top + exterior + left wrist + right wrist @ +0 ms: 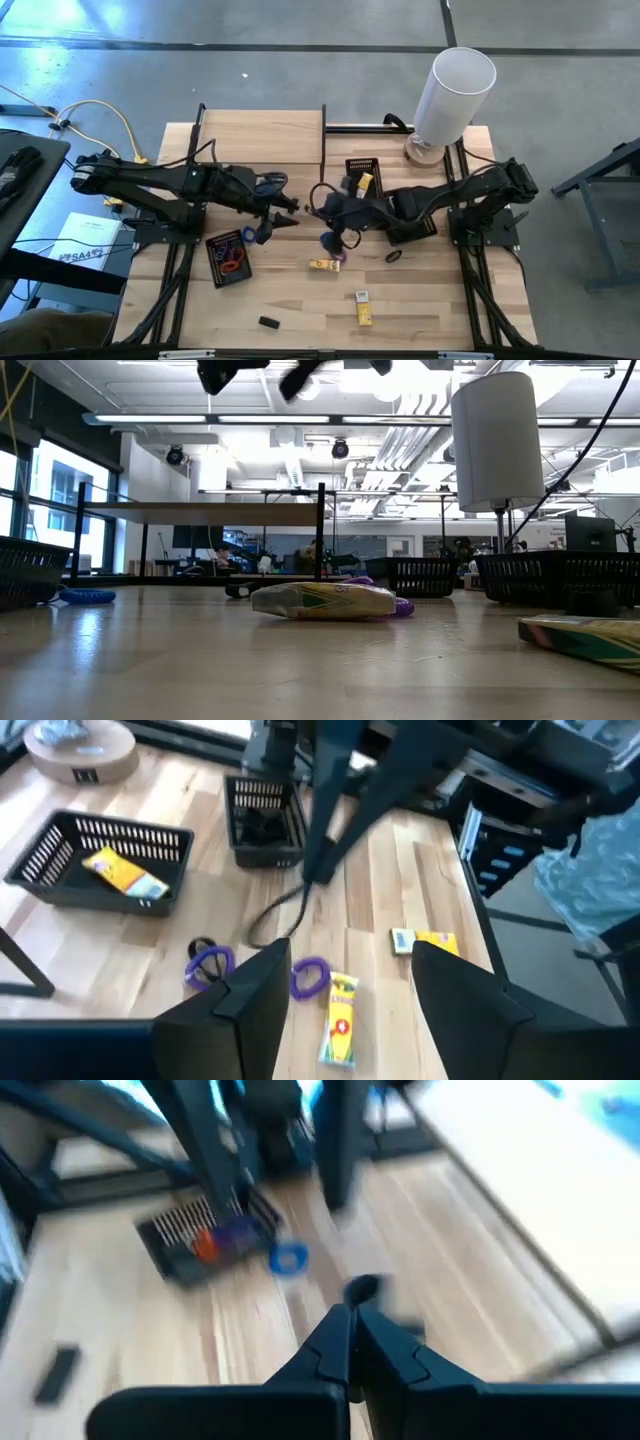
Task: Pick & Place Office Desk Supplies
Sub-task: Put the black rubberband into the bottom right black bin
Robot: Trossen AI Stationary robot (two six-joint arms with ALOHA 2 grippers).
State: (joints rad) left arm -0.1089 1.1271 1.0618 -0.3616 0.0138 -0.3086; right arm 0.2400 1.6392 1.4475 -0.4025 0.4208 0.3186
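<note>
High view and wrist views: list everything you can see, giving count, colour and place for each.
table: one, pale wood
cylinder: one, white, far right corner
mesh trays: three, black; one by the left arm, two by the right arm
yellow packets: three; one in a tray, two on the table
purple loops: two, mid-table
blue loop: one, beside left tray
black loop: one, right of centre
black block: one, near front edge
left gripper: open, over centre
right gripper: shut, over centre
</note>
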